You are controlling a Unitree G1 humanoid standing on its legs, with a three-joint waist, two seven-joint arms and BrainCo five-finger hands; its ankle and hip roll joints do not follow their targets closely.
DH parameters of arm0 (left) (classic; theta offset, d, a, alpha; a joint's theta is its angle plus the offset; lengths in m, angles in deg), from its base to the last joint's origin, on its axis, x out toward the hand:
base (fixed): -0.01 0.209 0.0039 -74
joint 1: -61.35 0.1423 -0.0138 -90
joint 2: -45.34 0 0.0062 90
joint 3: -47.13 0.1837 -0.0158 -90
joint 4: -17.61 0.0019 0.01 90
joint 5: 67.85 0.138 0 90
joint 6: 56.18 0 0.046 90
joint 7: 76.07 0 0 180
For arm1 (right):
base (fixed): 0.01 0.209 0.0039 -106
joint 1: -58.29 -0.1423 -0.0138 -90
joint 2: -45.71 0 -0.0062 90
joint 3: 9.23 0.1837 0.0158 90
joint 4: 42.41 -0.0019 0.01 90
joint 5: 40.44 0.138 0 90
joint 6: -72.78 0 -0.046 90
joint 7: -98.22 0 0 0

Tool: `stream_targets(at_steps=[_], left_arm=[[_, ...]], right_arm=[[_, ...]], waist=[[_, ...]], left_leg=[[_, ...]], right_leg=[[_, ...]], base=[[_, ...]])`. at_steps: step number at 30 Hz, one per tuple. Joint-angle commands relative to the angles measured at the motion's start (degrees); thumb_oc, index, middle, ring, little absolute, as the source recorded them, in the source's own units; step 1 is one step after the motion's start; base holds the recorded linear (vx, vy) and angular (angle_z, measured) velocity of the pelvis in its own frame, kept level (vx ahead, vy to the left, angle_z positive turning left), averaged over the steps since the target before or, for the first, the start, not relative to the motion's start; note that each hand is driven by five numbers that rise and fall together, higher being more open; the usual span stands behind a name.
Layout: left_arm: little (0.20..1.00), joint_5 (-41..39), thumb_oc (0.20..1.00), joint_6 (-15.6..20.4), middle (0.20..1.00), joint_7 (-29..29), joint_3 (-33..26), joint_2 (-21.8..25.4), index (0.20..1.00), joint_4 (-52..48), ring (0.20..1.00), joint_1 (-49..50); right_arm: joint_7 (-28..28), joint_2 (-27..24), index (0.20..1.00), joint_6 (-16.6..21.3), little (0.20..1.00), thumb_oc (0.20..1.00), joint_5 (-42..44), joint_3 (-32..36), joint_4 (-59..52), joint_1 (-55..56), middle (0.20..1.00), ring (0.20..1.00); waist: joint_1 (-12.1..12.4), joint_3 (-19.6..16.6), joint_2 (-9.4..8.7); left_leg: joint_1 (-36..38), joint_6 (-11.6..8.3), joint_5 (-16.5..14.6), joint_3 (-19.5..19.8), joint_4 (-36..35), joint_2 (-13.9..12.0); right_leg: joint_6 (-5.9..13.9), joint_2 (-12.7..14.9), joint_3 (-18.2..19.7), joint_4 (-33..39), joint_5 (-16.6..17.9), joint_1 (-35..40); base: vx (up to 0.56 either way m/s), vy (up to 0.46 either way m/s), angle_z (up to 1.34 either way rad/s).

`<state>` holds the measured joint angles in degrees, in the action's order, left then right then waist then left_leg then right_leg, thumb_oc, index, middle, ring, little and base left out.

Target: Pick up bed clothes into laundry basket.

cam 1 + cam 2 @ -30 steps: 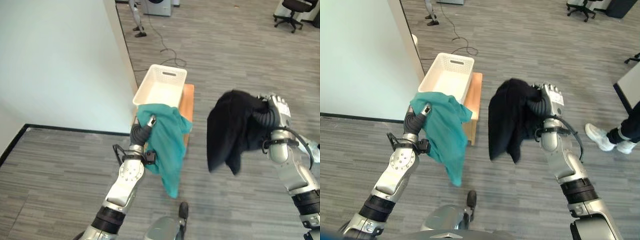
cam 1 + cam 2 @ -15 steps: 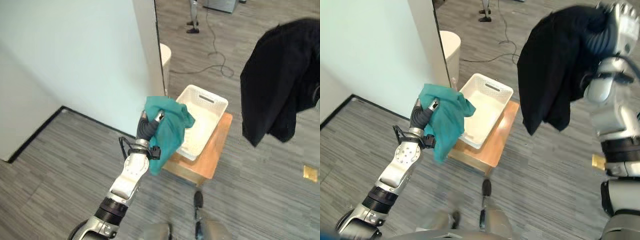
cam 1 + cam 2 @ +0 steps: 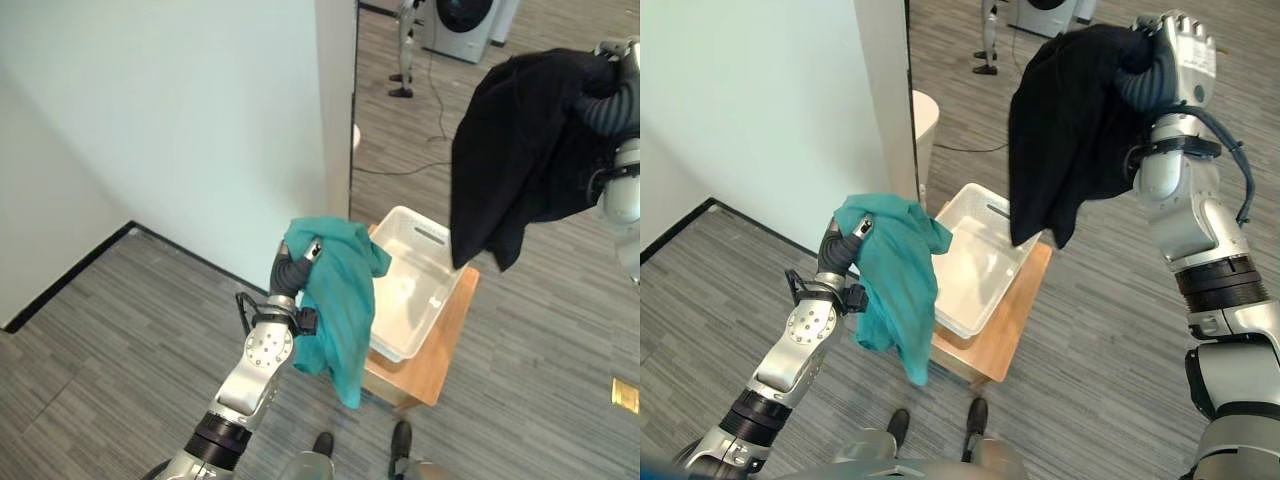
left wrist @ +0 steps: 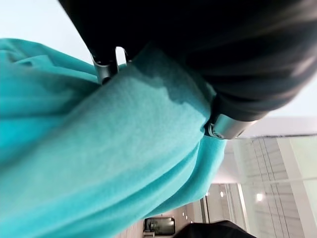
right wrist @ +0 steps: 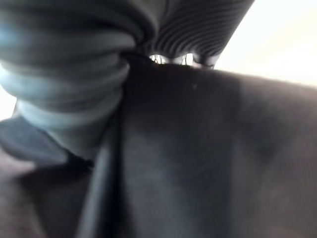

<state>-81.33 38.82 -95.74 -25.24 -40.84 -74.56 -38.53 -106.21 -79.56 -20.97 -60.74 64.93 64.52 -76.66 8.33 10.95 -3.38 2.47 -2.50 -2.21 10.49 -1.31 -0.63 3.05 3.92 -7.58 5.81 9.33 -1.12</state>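
Grey plank floor carries a wooden stool (image 3: 1015, 320) holding the white basket (image 3: 980, 268). At centre-left, the left hand (image 3: 850, 240) clutches teal cloth (image 3: 898, 285); at upper right, the right hand (image 3: 1175, 55) grips black cloth (image 3: 1070, 125).

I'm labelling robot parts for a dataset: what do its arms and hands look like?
Both arms are silver-grey metal with black bands near the elbow. A dark ribbed cover wraps each wrist. The right hand has a silver back; black cables loop beside both wrists. The left hand shows a silver, dark-tipped finger.
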Motion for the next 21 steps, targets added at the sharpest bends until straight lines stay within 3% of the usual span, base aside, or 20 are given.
stream_targets(at_steps=[1,11,12,13,21], left_arm=[[0.200,-2.3,0.200,4.8,0.200,0.2,0.6,-0.2,0.200,-3.9,0.200,-2.6],[0.200,-5.2,0.200,4.7,0.200,1.6,1.2,-1.1,0.200,-3.7,0.200,-1.2],[0.200,-5.4,0.200,4.6,0.200,1.7,1.5,-1.1,0.200,-3.6,0.200,-1.2],[0.200,-5.5,0.200,4.5,0.200,1.9,1.7,-1.0,0.200,-3.6,0.200,-1.2],[0.200,-5.8,0.200,4.2,0.200,4.9,4.8,0.3,0.200,-3.8,0.200,-2.7]], right_arm=[[-1.1,0.0,0.200,-1.1,0.200,0.200,-1.6,0.3,2.8,-4.3,0.200,0.200],[2.3,9.1,0.200,-2.0,0.200,0.200,-6.4,0.3,4.9,8.0,0.200,0.200],[2.5,9.6,0.376,-2.5,0.376,0.376,-6.7,-0.3,6.6,8.0,0.376,0.376],[2.7,10.0,1.000,-2.8,1.000,1.000,-6.9,-0.8,8.1,7.7,1.000,1.000],[4.6,10.6,1.000,-2.2,1.000,1.000,-1.0,-5.3,25.0,3.5,1.000,1.000]], waist=[[1.7,-2.1,1.09],[4.5,-0.3,1.10],[5.0,-0.1,1.13],[5.2,0.1,1.21],[5.0,0.3,1.97]], left_leg=[[-1.1,-3.74,0.7,1.5,-3.7,-3.2],[-3.3,-4.03,1.7,4.1,-3.7,-2.8],[-3.6,-4.10,1.9,4.5,-3.7,-2.8],[-3.8,-4.15,2.0,4.8,-3.7,-2.8],[-4.4,-4.51,2.5,5.2,-3.7,-2.7]], right_leg=[[5.43,1.8,-2.4,-0.8,-9.0,3.7],[5.09,2.0,-5.1,-0.8,-9.5,3.2],[5.00,2.0,-5.5,-0.8,-9.6,3.2],[4.96,2.0,-5.7,-0.8,-9.6,3.2],[4.92,2.2,-6.7,-0.8,-9.8,3.3]], base=[[-0.04,-0.014,0.25],[-0.03,-0.008,0.14],[-0.05,-0.014,0.23],[-0.04,-0.012,0.22],[-0.01,0.003,0.14]])
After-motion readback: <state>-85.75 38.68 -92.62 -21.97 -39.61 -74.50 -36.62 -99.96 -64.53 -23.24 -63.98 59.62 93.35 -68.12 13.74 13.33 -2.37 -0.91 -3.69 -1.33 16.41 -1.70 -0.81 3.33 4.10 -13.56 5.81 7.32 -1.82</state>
